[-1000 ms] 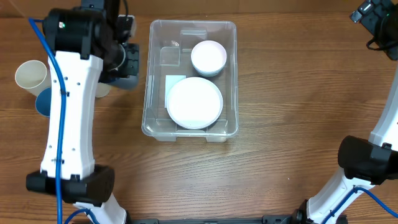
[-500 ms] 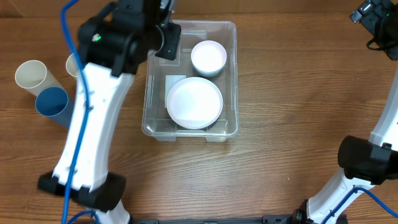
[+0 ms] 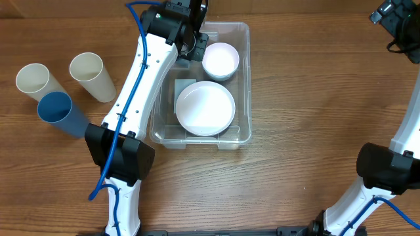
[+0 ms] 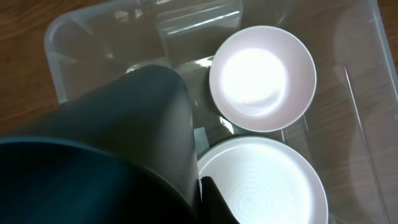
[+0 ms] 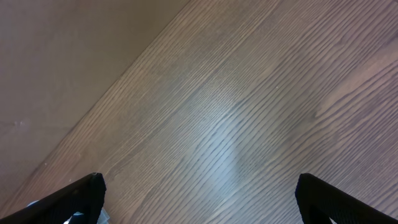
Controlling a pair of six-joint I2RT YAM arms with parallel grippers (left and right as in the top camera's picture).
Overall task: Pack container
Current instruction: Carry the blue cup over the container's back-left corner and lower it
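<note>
- Sitting upright at the middle of the table (image 3: 308, 98), open on top: the clear container (image 3: 244, 85).
- Carrying inside a white bowl (image 3: 220, 60) at the far end and a white plate (image 3: 205, 108) at the near end, the two just beside each other.
- Hanging over the container's far left corner, reaching in across its left wall: the left gripper (image 3: 195, 36).
- Pinching fully closed on the wall of a dark cup (image 4: 124, 143), with one fingertip showing at the bottom of the wrist view and the other hidden by the cup.
- Looking down past the cup onto the container floor, with the bowl to the cup's right and the plate below it.
- Not showing whether the cup is touching the floor.
- Gaping fully wide with nothing between the fingers: the right gripper (image 5: 200, 202), up at the far right, well apart from the container, over bare wood.
- Sitting left of the container, well apart from it: two pale cups (image 3: 86, 67) and a blue cup (image 3: 56, 108), the blue one touching a pale one.
</note>
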